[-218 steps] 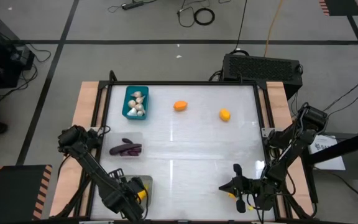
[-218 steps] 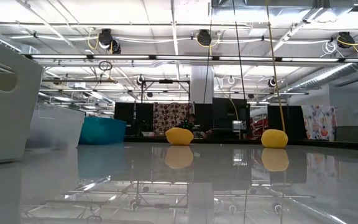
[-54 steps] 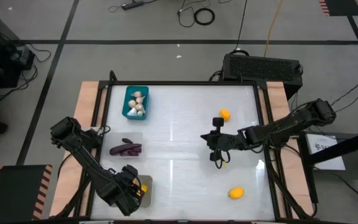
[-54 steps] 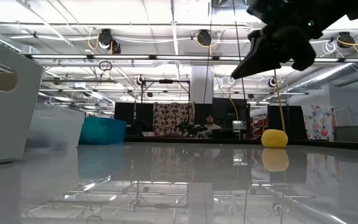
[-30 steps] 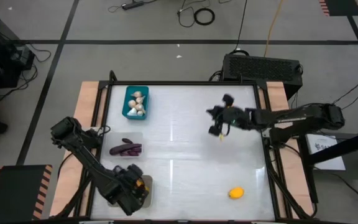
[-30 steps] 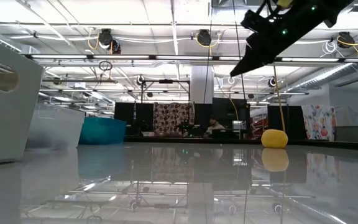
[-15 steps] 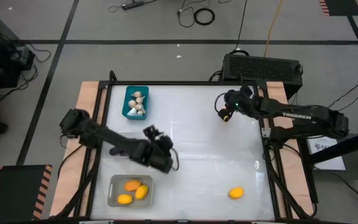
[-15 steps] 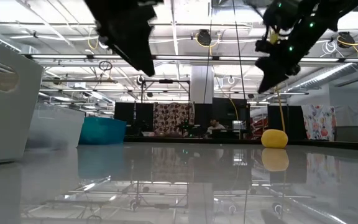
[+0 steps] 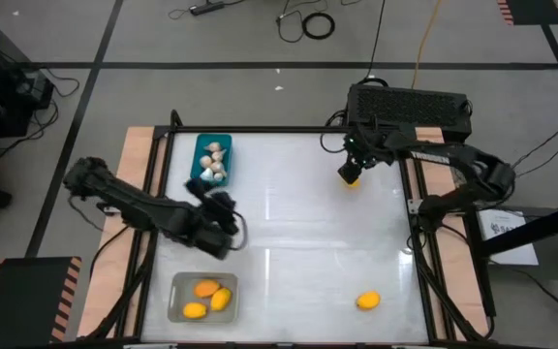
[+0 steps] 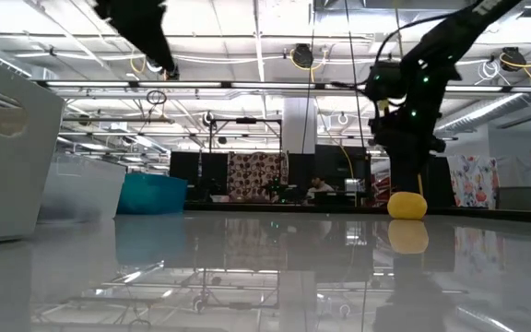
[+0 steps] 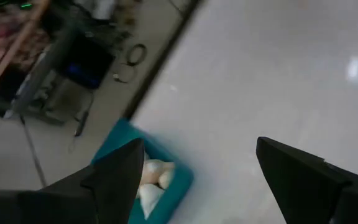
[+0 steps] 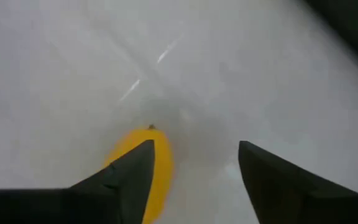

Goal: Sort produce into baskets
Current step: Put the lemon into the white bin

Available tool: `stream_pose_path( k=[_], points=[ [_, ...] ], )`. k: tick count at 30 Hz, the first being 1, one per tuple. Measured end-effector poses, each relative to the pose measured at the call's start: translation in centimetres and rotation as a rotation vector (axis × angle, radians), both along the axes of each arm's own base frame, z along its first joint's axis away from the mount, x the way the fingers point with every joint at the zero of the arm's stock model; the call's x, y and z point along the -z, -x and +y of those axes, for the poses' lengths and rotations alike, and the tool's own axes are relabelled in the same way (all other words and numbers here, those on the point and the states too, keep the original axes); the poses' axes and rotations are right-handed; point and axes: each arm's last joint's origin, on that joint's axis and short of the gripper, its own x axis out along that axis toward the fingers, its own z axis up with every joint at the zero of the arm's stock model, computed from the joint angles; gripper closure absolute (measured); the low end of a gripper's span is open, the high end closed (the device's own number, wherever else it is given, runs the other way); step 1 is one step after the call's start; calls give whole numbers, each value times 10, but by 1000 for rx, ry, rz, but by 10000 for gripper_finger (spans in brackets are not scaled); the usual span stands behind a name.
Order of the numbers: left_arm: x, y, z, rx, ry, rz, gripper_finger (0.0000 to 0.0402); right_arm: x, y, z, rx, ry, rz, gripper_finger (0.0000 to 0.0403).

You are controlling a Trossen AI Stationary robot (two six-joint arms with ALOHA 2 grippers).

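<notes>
A teal basket [image 9: 212, 160] with whitish bulbs stands at the far left, also seen in the left wrist view [image 11: 157, 177]. A clear basket [image 9: 201, 297] at the near left holds three orange-yellow lemons. My left gripper [image 9: 208, 201] hovers open between the two baskets, high above the table [image 10: 141, 28], its fingers pointing toward the teal one. My right gripper [image 9: 351, 171] stands open at the far right, pointing down over a lemon [image 12: 140, 167] that lies on the table beside one finger. Another lemon [image 9: 367, 301] lies near the front right. My right gripper comes at the lemon [image 10: 407, 205] from above. The lemon lies on the table close against one finger [image 12: 120, 177], partly behind it. Whether that finger touches it, I cannot tell.
A black box with cables [image 9: 410, 105] sits just beyond the table's far right corner, close behind my right gripper. In the low view a pale bin [image 10: 81, 189] shows beside the teal one. The middle of the white tabletop [image 9: 298, 233] is bare.
My left gripper has risen from the clear basket at the near left and gone toward the far edge, to a place near the teal basket. My right gripper has gone toward the far right and tipped to point down over the lemon there.
</notes>
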Motion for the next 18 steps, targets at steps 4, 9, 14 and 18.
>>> stream_pose_path(
  k=[4, 9, 14, 18],
  points=[
    [3, 39, 7, -111, 11, -241, 84, 8, -8, -12, -9, -139, 23, 153],
    [24, 54, 5, -147, 33, -570, 84, 26, -13, -18, -20, -208, 103, 123],
    [50, 44, -2, -131, 23, -724, 84, 41, -17, -19, -34, -242, 149, 101],
    [71, 32, -5, -138, 27, -792, 84, 45, -19, -21, -36, -240, 148, 93]
  ],
)
